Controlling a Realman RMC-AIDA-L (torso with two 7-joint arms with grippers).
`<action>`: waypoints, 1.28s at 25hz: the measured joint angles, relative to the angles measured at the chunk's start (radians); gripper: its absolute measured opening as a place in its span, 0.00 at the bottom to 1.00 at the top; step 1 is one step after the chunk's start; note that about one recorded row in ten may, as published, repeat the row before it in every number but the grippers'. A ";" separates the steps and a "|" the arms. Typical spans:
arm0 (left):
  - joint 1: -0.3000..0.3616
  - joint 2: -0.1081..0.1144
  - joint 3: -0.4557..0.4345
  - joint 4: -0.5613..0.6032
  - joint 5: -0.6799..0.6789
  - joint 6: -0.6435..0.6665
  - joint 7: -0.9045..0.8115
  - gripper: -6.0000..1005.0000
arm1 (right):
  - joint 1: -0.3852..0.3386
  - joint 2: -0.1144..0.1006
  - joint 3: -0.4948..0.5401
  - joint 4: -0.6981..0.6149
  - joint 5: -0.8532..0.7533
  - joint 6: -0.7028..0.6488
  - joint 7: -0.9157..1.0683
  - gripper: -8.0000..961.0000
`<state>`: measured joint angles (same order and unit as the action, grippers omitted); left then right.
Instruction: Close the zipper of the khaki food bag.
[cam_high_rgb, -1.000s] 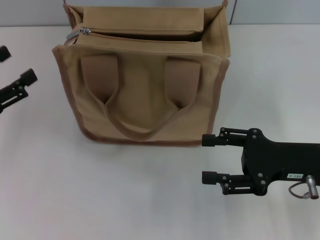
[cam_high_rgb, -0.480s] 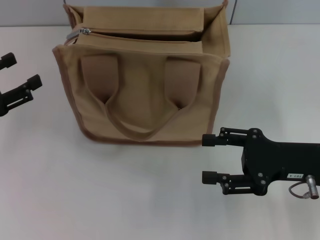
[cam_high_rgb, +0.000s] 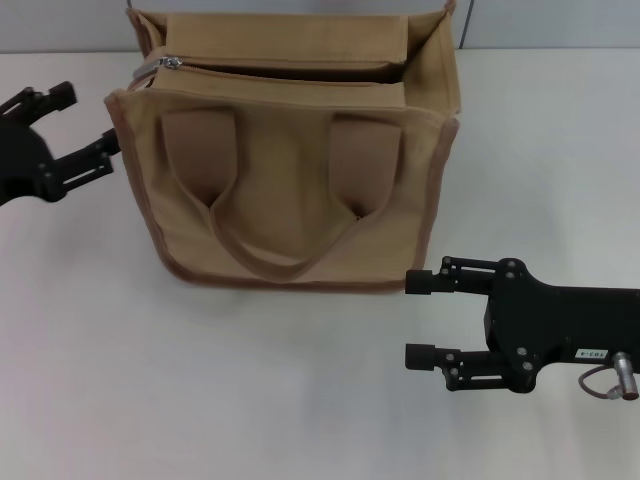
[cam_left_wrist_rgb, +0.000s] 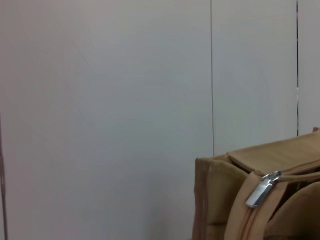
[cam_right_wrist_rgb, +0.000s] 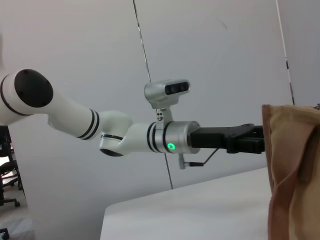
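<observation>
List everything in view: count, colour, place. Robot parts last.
khaki food bag: 1, tan with brown trim, upright at the table's far middle, top open
webbing handle: 1 loop, brown, hanging on the bag's front
zipper: 1, khaki tape, along the bag's top, open
zipper pull: 1, silver, at the top's left end
table: 1, white, under the bag
wall: light grey, panelled, behind the table
left pincer: 1, black, open, beside the bag's upper left corner
right pincer: 1, black, open, near the bag's front right corner, low over the table
</observation>
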<state>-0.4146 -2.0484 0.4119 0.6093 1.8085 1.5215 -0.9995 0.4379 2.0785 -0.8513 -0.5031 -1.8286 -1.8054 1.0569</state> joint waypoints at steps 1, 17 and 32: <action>-0.007 -0.002 0.007 -0.001 0.000 -0.015 0.001 0.83 | 0.000 0.000 0.000 0.000 0.000 0.000 0.000 0.77; -0.076 -0.019 0.061 -0.039 -0.010 -0.120 0.072 0.83 | -0.013 0.000 0.001 0.000 0.007 -0.001 0.000 0.77; -0.065 -0.017 0.038 -0.075 -0.065 -0.100 0.122 0.32 | -0.015 0.000 0.002 0.000 0.008 -0.007 0.000 0.77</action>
<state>-0.4795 -2.0650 0.4496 0.5342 1.7435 1.4213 -0.8778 0.4230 2.0785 -0.8498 -0.5031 -1.8207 -1.8128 1.0569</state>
